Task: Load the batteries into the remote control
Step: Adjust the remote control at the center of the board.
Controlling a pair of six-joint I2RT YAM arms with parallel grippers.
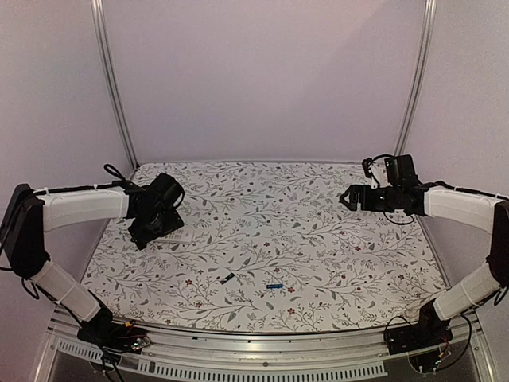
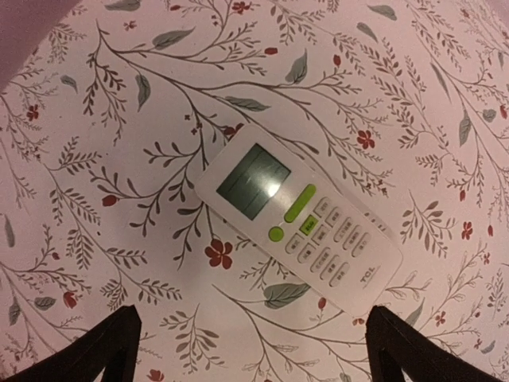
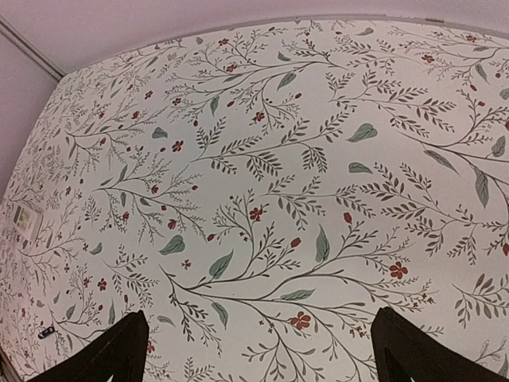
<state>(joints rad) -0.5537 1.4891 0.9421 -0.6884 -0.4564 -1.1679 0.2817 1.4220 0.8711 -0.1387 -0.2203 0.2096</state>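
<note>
Remote control [image 2: 298, 215]: white plastic handset, face up, lying diagonally on the floral tablecloth [image 2: 119, 159] at the left side of the table. You would have judged it light, rigid and smooth, likely to skate on the cloth, and best taken across its long edges, clear of the display. It lay just below your left gripper [image 2: 253, 318], whose jaws stood wide and empty, apart from it. One blackish battery [image 1: 227, 278] and one blue battery [image 1: 275, 285], tiny, hard and prone to roll, lay near the front edge, well apart from both grippers. Your right gripper [image 1: 350, 196] hung wide and empty at far right.
</note>
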